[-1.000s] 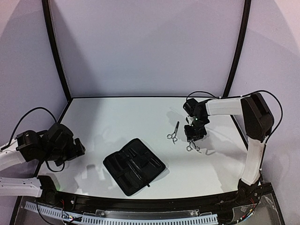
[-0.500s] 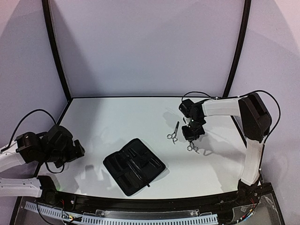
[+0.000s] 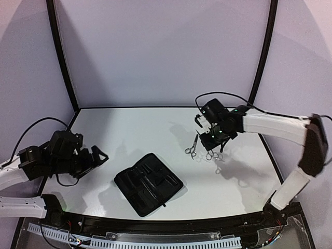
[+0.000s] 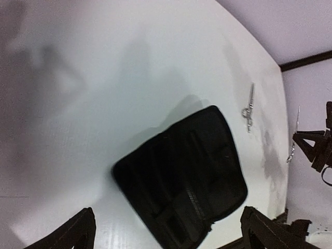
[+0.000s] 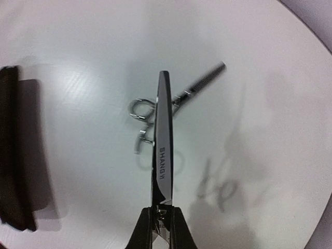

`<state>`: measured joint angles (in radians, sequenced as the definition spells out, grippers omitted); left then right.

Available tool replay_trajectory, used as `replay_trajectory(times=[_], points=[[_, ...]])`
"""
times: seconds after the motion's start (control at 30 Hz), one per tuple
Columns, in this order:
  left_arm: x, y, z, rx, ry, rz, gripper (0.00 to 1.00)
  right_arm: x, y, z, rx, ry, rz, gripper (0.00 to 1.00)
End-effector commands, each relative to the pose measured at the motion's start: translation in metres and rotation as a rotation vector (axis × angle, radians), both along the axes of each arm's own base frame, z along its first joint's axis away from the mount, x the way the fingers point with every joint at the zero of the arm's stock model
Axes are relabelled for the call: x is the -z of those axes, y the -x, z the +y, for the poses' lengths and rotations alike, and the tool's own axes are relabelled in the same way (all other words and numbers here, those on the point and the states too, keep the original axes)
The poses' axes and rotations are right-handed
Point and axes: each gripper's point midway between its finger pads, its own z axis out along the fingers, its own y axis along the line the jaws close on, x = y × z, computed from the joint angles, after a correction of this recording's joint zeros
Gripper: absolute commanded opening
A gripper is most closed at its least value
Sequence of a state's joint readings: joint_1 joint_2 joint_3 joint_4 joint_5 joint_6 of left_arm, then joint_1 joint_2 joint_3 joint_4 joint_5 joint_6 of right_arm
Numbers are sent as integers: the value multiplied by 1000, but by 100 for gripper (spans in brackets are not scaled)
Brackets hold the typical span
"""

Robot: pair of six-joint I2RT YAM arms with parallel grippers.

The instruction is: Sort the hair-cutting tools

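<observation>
The right hand point(image 3: 213, 141) is hovering right of centre in the overhead view, clenched on the held scissors point(image 3: 212, 154). They are hanging below it, clear of the white counter point(image 3: 129, 127), and are casting a faint shadow just beneath. In the right wrist view, the lettered silver blade is running straight up the middle of the frame from between the two dark fingers point(image 5: 141, 232). The thinning scissors point(image 3: 192, 147) are lying flat on the counter just left of the held pair. In the wrist view their toothed blade is pointing toward the upper right and their ring handles are sitting left of the held blade. The black zip case point(image 3: 148, 183) is lying flat at lower centre of the overhead view, well apart from both pairs. The left hand point(image 3: 94, 158) is hanging at the lower left, released, its jaws spread wide and gripping nothing. In its own view, the fingertips point(image 4: 78, 233) are showing in the bottom corners, with the case lying on the counter beyond them.
</observation>
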<state>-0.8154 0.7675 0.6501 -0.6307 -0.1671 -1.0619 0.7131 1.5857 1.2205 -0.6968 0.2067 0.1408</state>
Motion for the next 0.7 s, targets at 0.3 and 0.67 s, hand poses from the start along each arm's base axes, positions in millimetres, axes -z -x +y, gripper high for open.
replay_trajectory(times=[0.3,0.67], points=[[-86,-34,-158,435,444,-88,99,-45,94,123,-526,-147,-51,0],[-64,-41,-202,533,506,2,79,-53,104,154,-562,-134,-80,0]])
